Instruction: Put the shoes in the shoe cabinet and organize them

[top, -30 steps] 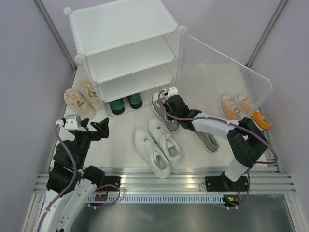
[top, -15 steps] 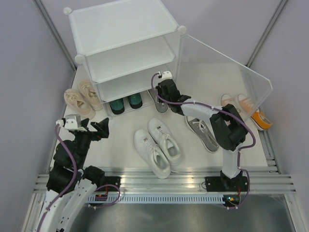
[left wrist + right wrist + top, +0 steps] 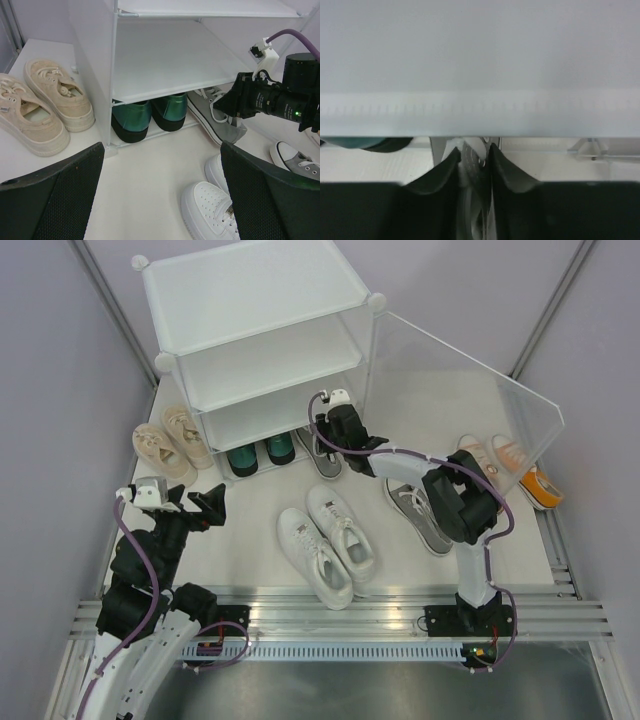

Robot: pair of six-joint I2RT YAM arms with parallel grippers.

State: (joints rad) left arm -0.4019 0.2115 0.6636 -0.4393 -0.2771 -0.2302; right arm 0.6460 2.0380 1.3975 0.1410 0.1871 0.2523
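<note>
The white shoe cabinet (image 3: 255,300) stands at the back; its bottom tier holds the dark green pair (image 3: 260,452). My right gripper (image 3: 325,432) is opening and letting go of a grey shoe (image 3: 317,454) at the mouth of the bottom tier, right of the green pair. The right wrist view shows the fingers (image 3: 447,167) parting around the shoe's grey fabric (image 3: 471,165) just under a shelf edge (image 3: 480,112). The left wrist view shows that grey shoe (image 3: 216,119) beside the green pair (image 3: 150,112). My left gripper (image 3: 195,505) is open and empty, well in front of the cabinet.
The second grey shoe (image 3: 420,515) lies on the floor to the right. The white pair (image 3: 327,542) lies in front, the beige pair (image 3: 170,440) left of the cabinet, the orange pair (image 3: 505,465) far right behind the clear door panel (image 3: 470,380).
My right gripper has carried the grey shoe back and left, from the floor in front of the cabinet to the bottom tier's opening. The left arm has not moved.
</note>
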